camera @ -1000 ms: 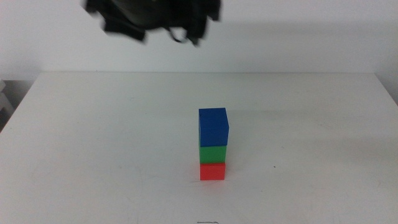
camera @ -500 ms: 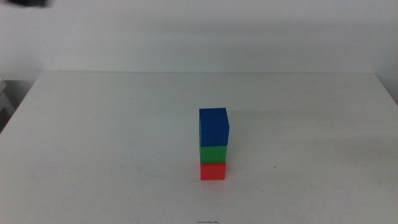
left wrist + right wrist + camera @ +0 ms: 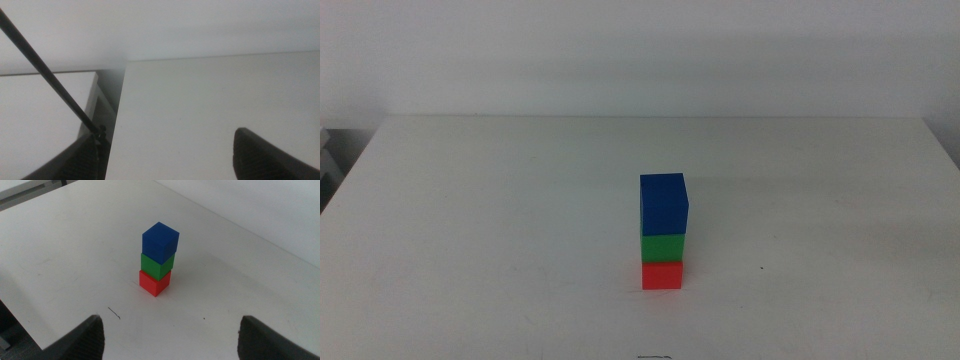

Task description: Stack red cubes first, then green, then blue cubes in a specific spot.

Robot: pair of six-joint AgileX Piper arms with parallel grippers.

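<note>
The three cubes stand as one upright stack on the white table [image 3: 470,220]. The red cube [image 3: 662,275] is at the bottom, the green cube [image 3: 662,247] on it, the blue cube [image 3: 664,204] on top. The right wrist view shows the same stack: red cube [image 3: 154,282], green cube [image 3: 157,266], blue cube [image 3: 160,242]. My right gripper [image 3: 170,335] is open and empty, well back from the stack. My left gripper [image 3: 165,155] is open and empty over the table's edge, away from the cubes. Neither gripper shows in the middle view.
The left wrist view shows the table's edge [image 3: 117,125], a gap beside it and a thin dark cable [image 3: 50,75]. A small dark mark [image 3: 114,313] lies on the tabletop near the stack.
A dark arm at the top of the middle view one second ago has moved up and left, out of the picture. The stack has not moved.
</note>
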